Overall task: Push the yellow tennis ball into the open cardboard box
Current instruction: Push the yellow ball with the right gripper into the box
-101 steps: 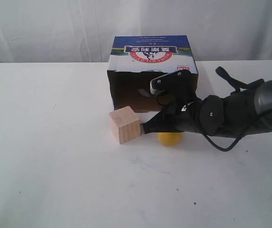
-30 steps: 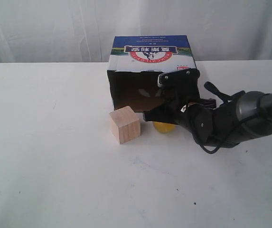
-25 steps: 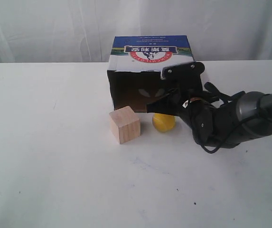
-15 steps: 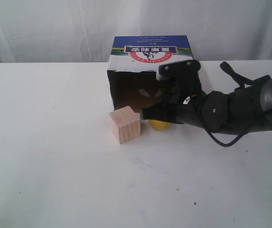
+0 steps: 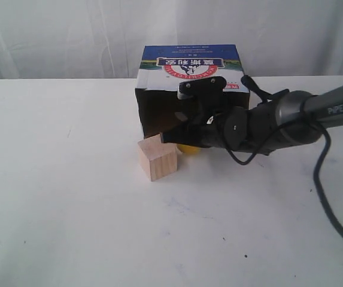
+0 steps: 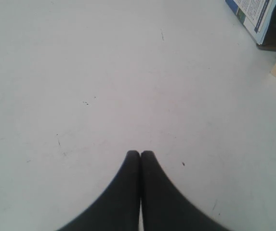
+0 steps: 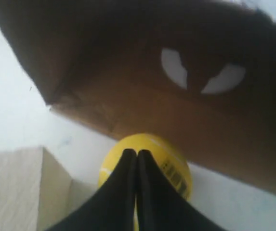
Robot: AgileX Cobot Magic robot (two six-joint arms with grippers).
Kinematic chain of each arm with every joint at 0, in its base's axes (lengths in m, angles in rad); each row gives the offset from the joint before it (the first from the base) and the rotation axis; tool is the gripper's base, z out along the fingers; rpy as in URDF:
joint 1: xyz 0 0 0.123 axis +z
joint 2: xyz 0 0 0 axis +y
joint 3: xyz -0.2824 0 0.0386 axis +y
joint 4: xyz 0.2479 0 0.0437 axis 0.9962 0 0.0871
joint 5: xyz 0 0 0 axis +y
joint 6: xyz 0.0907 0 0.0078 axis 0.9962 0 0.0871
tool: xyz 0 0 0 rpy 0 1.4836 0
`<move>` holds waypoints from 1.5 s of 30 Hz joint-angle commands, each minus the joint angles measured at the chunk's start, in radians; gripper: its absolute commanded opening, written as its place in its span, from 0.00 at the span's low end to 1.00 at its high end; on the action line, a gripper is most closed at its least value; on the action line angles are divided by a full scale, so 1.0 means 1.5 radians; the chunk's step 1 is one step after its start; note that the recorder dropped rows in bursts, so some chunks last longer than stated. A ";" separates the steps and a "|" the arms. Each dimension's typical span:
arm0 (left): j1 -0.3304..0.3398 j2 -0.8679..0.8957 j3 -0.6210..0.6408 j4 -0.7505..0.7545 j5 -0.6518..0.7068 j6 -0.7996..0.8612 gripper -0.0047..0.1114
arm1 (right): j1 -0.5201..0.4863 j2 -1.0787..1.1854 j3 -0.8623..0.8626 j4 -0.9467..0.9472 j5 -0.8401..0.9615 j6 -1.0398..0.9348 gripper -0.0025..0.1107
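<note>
The yellow tennis ball [image 7: 176, 166] lies on the white table just in front of the open cardboard box [image 7: 142, 82], at its lower flap. My right gripper [image 7: 137, 153] is shut, with nothing held, and its tips rest against the ball. In the exterior view only a sliver of the yellow tennis ball [image 5: 189, 149] shows under my right gripper [image 5: 165, 138], at the mouth of the open cardboard box [image 5: 191, 70]. My left gripper [image 6: 140, 154] is shut and empty over bare table, far from the ball; it does not show in the exterior view.
A pale wooden cube [image 5: 157, 157] stands on the table just left of the ball, close to the right gripper's tips; the same wooden cube [image 7: 17, 187] shows in the right wrist view. The box's printed corner [image 6: 253, 14] shows in the left wrist view.
My right gripper has swept left and toward the box, rolling the ball leftward and up to the box mouth beside the cube. The left arm is unseen in the earlier frames.
</note>
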 commanded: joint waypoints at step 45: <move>-0.004 -0.003 0.002 -0.003 0.003 -0.005 0.04 | -0.063 -0.007 0.007 -0.003 0.066 -0.106 0.02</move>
